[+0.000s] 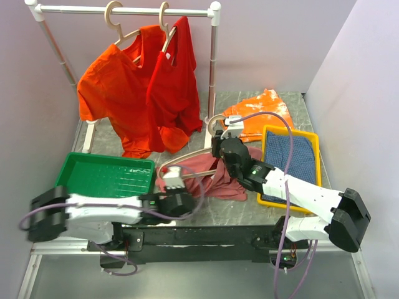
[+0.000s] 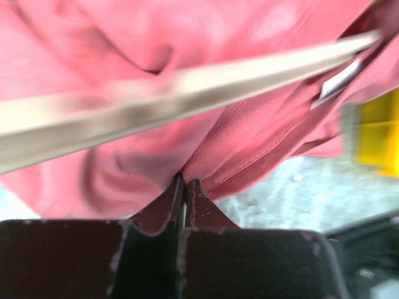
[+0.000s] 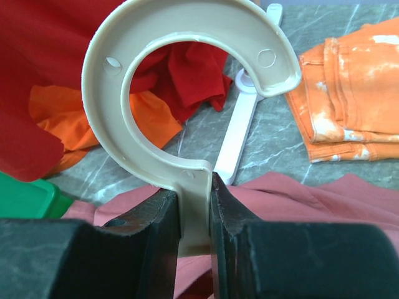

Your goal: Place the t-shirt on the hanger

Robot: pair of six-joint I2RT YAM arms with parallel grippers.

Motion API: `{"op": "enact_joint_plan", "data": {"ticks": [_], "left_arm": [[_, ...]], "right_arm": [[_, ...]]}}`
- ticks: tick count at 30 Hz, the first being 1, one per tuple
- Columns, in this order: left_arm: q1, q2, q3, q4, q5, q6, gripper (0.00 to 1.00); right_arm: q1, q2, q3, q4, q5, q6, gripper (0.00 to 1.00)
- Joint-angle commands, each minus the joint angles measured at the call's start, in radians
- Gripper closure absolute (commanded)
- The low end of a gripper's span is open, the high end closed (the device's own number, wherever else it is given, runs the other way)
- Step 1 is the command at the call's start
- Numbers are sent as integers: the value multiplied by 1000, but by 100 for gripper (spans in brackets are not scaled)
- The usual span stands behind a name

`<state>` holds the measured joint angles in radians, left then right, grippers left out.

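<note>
The dusty rose t-shirt (image 1: 215,177) lies crumpled on the table between the two arms. My left gripper (image 1: 174,182) is shut on a fold of the t-shirt (image 2: 249,137) near its ribbed collar edge, fingertips together (image 2: 184,184). The white neck label (image 2: 340,78) shows at the right. One beige arm of the hanger (image 2: 187,87) crosses blurred above the cloth. My right gripper (image 3: 195,199) is shut on the neck of the hanger (image 3: 103,93), just below its round hook, holding it over the t-shirt (image 3: 299,199). From above, the hanger (image 1: 187,156) slants over the shirt's left part.
A green tray (image 1: 106,175) sits at the front left and a yellow tray (image 1: 315,143) with blue cloth at the right. Folded orange cloth (image 1: 265,112) lies behind it. The white rail (image 1: 124,10) at the back carries an orange t-shirt (image 1: 112,87) and a red t-shirt (image 1: 174,81).
</note>
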<state>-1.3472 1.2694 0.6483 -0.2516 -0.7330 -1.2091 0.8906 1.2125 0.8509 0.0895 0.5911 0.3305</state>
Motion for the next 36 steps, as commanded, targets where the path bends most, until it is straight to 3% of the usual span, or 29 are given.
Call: {"op": "enact_joint_plan", "data": {"ticks": [1,8,13,28,36], "left_arm": [[28,-214,-111,52,-39,-82,99],[123,-517,-211,11,1,-125,99],[164,-654,-176,-81,-22,-98,99],[230,-654,183,-317,-34,135,99],[278,-682,80,-273,60,103,99]], "right_arm": [[4,-57,31,88,73,-37,100],[4,-88,-3,131,113,-53,100],[4,-102,-23,157,156,-99,100],[4,-125,-32,223,208,-165,100],[4,-151,-33,210,187,-166,100]]}}
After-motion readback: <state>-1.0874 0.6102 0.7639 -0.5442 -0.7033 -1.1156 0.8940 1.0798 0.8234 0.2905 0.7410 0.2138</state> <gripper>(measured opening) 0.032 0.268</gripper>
